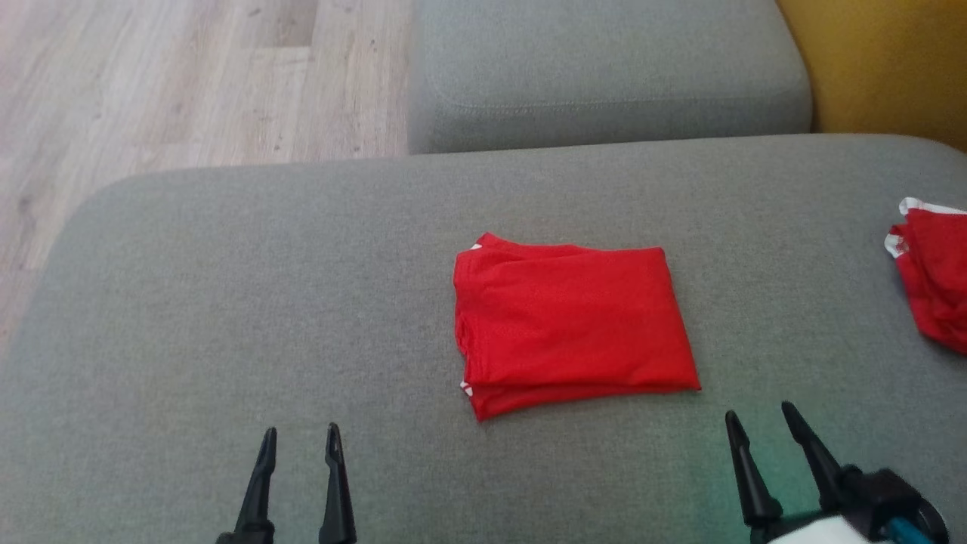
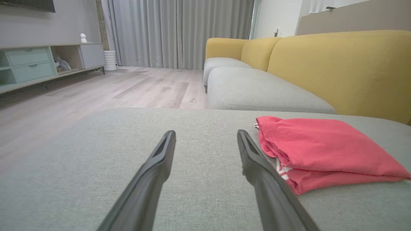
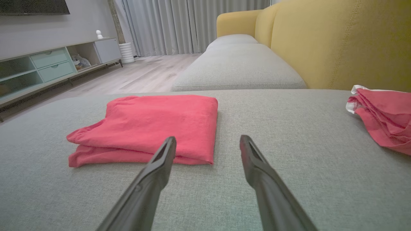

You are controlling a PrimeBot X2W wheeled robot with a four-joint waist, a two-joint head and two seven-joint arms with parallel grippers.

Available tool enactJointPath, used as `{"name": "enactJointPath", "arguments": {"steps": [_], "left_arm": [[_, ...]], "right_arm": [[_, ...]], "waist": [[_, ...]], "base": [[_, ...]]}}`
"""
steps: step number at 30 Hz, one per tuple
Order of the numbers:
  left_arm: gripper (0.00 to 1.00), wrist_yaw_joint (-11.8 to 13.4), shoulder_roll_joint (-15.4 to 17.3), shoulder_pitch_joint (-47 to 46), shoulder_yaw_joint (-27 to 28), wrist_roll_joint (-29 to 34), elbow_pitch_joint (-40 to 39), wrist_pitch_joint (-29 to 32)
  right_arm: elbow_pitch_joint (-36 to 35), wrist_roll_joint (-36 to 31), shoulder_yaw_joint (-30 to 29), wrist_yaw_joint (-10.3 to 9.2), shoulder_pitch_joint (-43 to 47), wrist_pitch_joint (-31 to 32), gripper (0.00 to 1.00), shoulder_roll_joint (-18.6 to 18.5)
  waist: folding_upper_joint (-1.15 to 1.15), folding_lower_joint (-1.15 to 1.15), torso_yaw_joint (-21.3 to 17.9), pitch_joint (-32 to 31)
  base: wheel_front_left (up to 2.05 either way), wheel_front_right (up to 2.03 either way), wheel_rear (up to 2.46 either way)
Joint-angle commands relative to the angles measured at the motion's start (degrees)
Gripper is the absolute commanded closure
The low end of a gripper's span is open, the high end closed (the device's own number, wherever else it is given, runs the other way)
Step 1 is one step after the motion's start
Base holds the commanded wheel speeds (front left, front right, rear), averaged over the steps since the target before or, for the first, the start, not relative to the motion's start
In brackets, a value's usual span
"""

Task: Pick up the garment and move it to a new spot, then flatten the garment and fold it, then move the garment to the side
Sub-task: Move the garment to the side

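Garment (image 1: 570,325) folded, red cloth (image 1: 933,279) cut off, left gripper (image 1: 301,431), right gripper (image 1: 759,412) spread empty

Grey seat cushions (image 1: 227,302) meet a yellow backrest (image 1: 876,60) beside pale wooden floor (image 1: 151,75).

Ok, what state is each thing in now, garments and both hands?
Red garment: folded, flat on the grey cushion, not held.
Second red garment: rumpled, on the cushion's right side.
Left hand: open, empty.
Right hand: open, empty.
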Motion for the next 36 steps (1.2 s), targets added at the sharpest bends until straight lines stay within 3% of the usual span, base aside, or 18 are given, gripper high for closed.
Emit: {"name": "enactJointPath", "arguments": {"steps": [1,7,11,18,26,27,28,29,30,36], "left_arm": [[0.00,-0.91,-0.37,-2.00,1.19,-1.24,-2.16,-0.38],[0.00,-1.50,-0.37,-2.81,0.17,-1.45,-3.93,-0.38],[0.00,-1.22,-0.37,-3.90,-1.03,-1.13,-4.31,-0.38],[0.00,-0.33,-0.37,-6.64,-2.60,0.19,-4.50,-0.38],[0.00,0.15,-0.37,-9.57,-4.56,0.54,-3.94,-0.38],[0.00,0.26,-0.37,-9.79,-4.72,0.57,-3.89,-0.38],[0.00,0.40,-0.37,-10.00,-4.87,0.61,-3.85,-0.38],[0.00,0.54,-0.37,-10.20,-4.96,0.62,-3.81,-0.38],[0.00,0.68,-0.37,-10.38,-5.01,0.61,-3.77,-0.38],[0.00,0.77,-0.37,-11.43,-4.98,0.87,-5.29,-0.38]], "right_arm": [[-1.12,0.30,0.73,-0.04,-3.87,-0.62,0.00,-0.68],[4.41,1.59,-0.84,-0.04,-9.27,-0.62,0.00,-1.21],[12.45,4.52,-1.21,-0.04,-14.54,-0.18,0.00,-1.77],[22.01,10.91,4.15,-0.04,-26.70,4.71,0.00,-4.59],[29.44,19.88,13.09,-0.04,-36.19,11.95,0.00,-5.12],[30.08,20.86,13.94,-0.04,-36.71,12.73,0.05,-5.08],[30.35,21.89,14.96,-0.04,-37.13,13.28,0.56,-5.04],[30.41,22.99,15.75,-0.04,-37.48,13.44,0.91,-5.11],[30.24,23.94,16.59,-0.04,-37.76,13.34,1.00,-5.35],[26.87,27.53,20.36,-0.04,-40.11,9.95,1.00,-10.30]], "waist": [[0.00,0.00,0.03,0.59],[0.00,0.00,0.14,2.68],[0.00,0.00,0.41,4.86],[0.00,0.00,0.76,9.82],[0.00,0.00,1.23,13.15],[0.00,0.00,1.28,13.30],[0.00,0.00,1.32,13.46],[0.00,0.00,1.32,13.60],[0.00,0.00,1.27,13.74],[0.00,0.00,-2.14,16.07]], "base": [[0.00,0.00,0.00],[0.00,0.00,0.00],[0.00,0.00,0.00],[0.00,0.00,0.00],[0.00,0.00,0.00],[0.00,0.00,0.00],[0.00,0.00,0.00],[0.00,0.00,0.00],[0.00,0.00,0.00],[0.00,0.00,0.00]]}}
